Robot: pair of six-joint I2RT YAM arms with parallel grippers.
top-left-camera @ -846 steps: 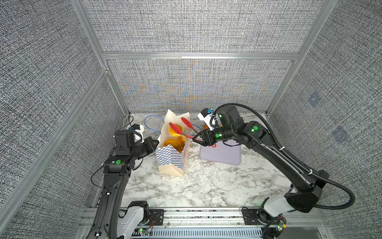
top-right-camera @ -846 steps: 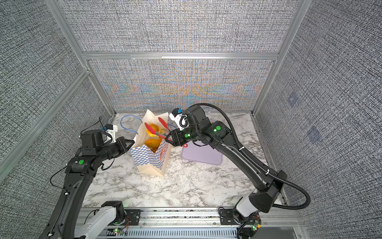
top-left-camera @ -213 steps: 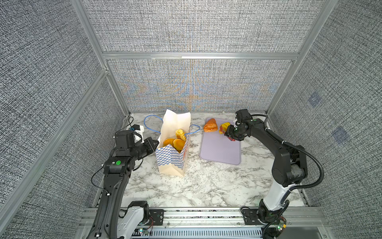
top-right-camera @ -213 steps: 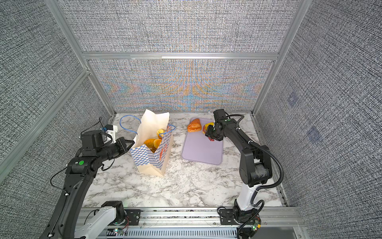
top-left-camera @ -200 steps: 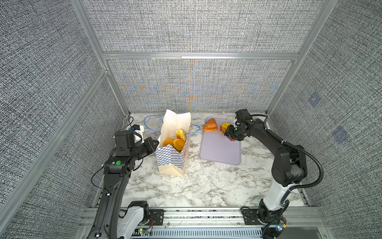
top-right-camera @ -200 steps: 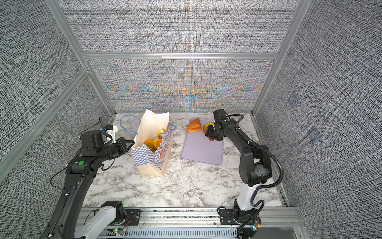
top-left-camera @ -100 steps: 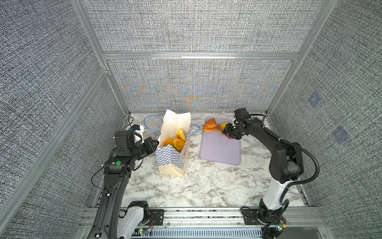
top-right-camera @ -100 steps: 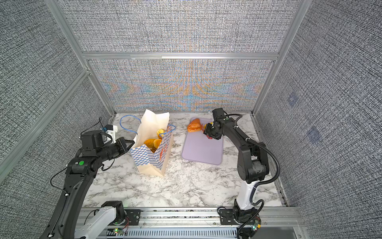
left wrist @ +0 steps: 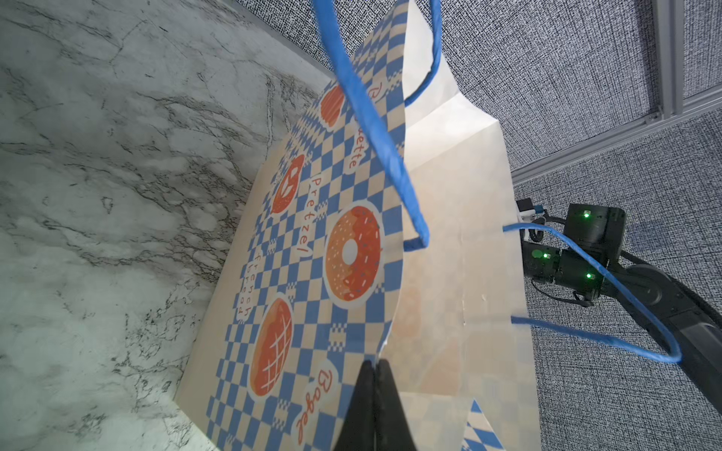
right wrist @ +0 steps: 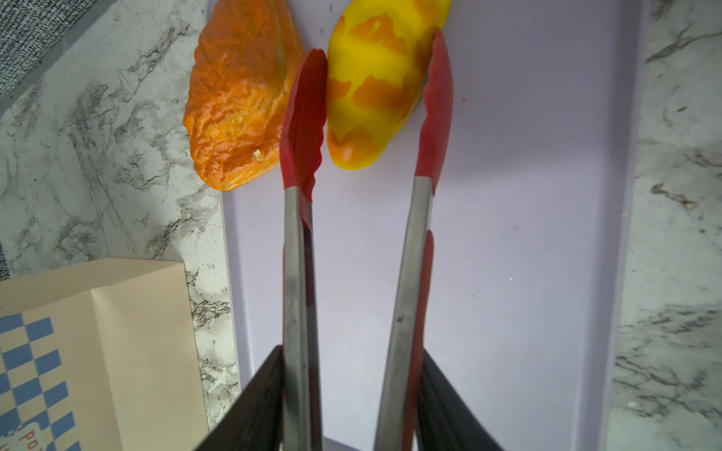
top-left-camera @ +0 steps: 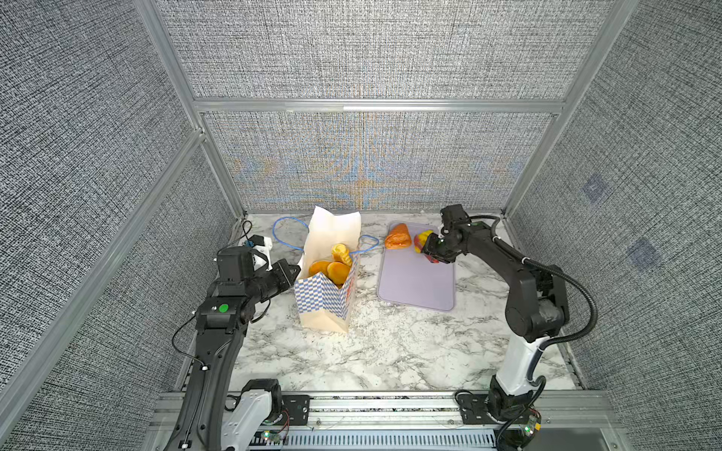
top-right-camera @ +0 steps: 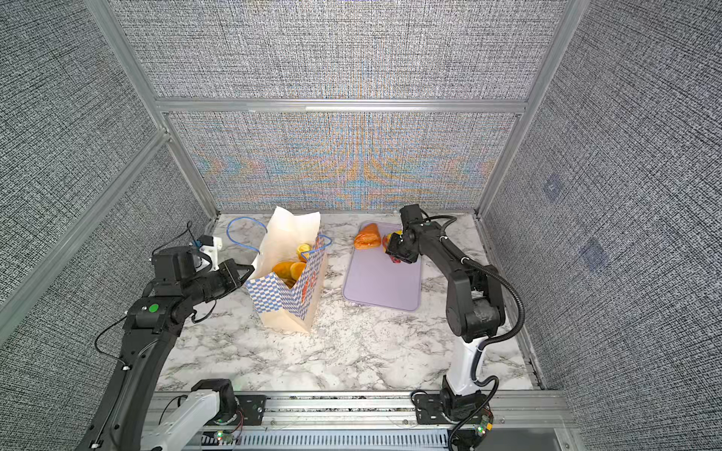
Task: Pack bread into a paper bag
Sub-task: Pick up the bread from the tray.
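A: Item one — left gripper (left wrist: pixel 373 371), jaws pinched shut on the rim of the paper bag (top-left-camera: pixel 324 300); we count bread (top-left-camera: pixel 330 269) inside.
B: Item two — right gripper (right wrist: pixel 349 355) clamps tongs (right wrist: pixel 297 254) straddling a yellow roll (right wrist: pixel 371 90) on the lilac tray (right wrist: pixel 508 234).

Yellow loaf (right wrist: pixel 371 97) tip cut off; paper bag (top-left-camera: pixel 320 300) hides loaves (top-left-camera: pixel 330 270) below.

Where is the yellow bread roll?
In a top view the yellow roll lies at the lilac tray's far end, on the robot's right; the right wrist view shows it between the red tongs beside the orange pastry.
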